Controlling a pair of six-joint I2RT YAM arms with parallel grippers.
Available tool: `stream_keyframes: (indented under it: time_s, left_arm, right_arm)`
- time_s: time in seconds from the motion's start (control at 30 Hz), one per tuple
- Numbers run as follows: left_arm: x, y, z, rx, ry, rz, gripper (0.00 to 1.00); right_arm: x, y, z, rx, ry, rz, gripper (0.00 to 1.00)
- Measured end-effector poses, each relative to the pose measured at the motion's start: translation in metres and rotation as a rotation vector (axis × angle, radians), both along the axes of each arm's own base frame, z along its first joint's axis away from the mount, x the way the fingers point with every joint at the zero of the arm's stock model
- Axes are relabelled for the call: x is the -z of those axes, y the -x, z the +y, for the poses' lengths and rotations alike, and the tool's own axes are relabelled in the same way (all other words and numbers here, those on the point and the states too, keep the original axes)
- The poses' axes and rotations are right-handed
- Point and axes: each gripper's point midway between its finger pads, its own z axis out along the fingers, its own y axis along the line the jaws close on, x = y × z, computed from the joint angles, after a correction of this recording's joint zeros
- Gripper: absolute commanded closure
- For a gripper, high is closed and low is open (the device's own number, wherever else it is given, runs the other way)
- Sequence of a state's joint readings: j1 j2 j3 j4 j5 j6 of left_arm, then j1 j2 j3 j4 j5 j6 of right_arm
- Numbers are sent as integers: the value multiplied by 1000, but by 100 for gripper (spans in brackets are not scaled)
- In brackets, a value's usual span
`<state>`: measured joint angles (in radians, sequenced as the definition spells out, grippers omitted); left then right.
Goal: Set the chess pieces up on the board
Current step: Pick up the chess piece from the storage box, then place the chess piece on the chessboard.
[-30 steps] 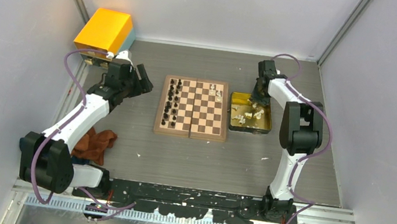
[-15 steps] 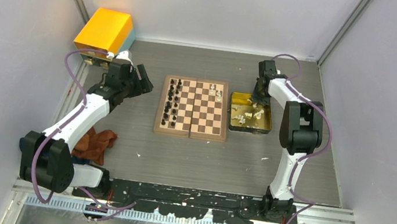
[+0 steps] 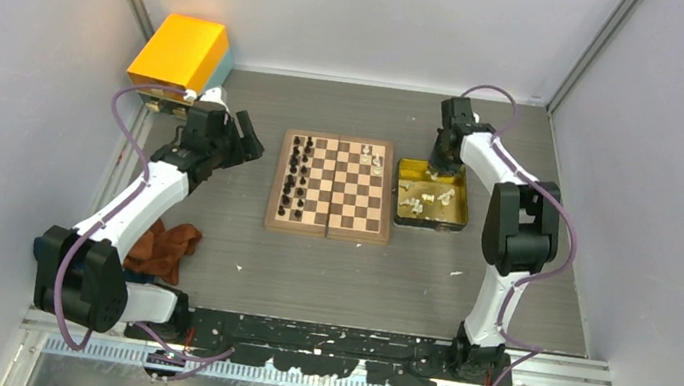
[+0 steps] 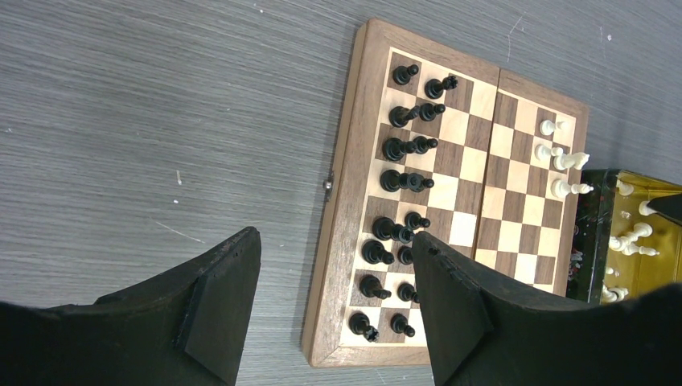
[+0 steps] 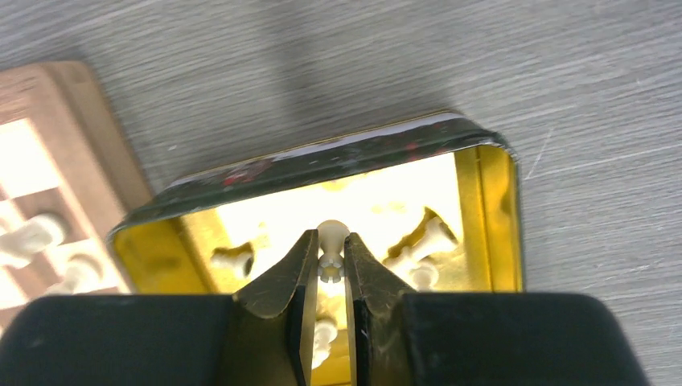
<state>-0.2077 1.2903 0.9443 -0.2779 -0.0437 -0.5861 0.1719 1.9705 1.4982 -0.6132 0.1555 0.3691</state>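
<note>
Over the gold tin (image 5: 484, 241) at the right edge of the board (image 3: 326, 229), the right fingers (image 5: 312, 256) are pinched nearly shut on a single cream-white piece (image 5: 332, 236), gripping it just below its round head. From the wrist view we cannot tell whether its base is clear of the tin floor. More loose pieces (image 3: 424, 199) lie on their sides in the tin around it.

The left fingers (image 4: 446, 281) stand wide apart and hold nothing, hovering above the bench (image 3: 355, 286) just beside the left edge of the board.

The black pieces (image 4: 396, 149) fill the two rows along the left side of the board. Only a few white pieces (image 4: 563, 161) stand at the far right corner, so we judge the white side barely begun.

The step in hand, as we read it, is fetching a white piece from the tin. The next move calls for a straight lift clear of the tin wall. Then we need a short carry left to a free square on the right rows, and an upright set-down beside the standing white pieces without knocking them. The piece is tiny and held high on its body, so we expect it could pivot in the grip. A slow descent would suit.
</note>
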Motion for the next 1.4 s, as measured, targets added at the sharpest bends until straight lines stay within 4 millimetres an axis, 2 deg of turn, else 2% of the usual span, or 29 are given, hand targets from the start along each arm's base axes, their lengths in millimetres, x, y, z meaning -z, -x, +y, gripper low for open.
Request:
stream_keyframes:
  time_s: [0.3,0.47,0.53,0.63,0.7,0.83,0.97,1.13,1.4]
  left_arm:
    - [0,0,0,0,1,0,30]
    - [0,0,0,-1,1,-1,30]
    - [-1,0,0,-1,1,-2,30]
    - [-1,0,0,-1,1,-2,30]
    - [-1,0,0,0,2,-4,30]
    - [-3,0,0,0,3,-8,30]
    - [-10,2,0,2,6,-26,30]
    - [-18,6,1,1,11,-53,30]
    - [-12,11,1,2,10,-43,30]
  right_arm:
    - [-50,-14,46,-97,-16,-87,92]
    - [-81,-33,68,-139,-28,-157,93]
    - [-85,-42,77,-153,-31,-171,93]
    - [-79,-54,90,-174,-28,-166,93]
    - [-68,-61,97,-185,-25,-152,93]
    - [-44,-67,110,-207,-13,-106,93]
    - [-29,-69,122,-229,-5,-76,93]
    - [-28,-74,139,-253,-8,-84,93]
    - [-20,-71,152,-278,-4,-66,93]
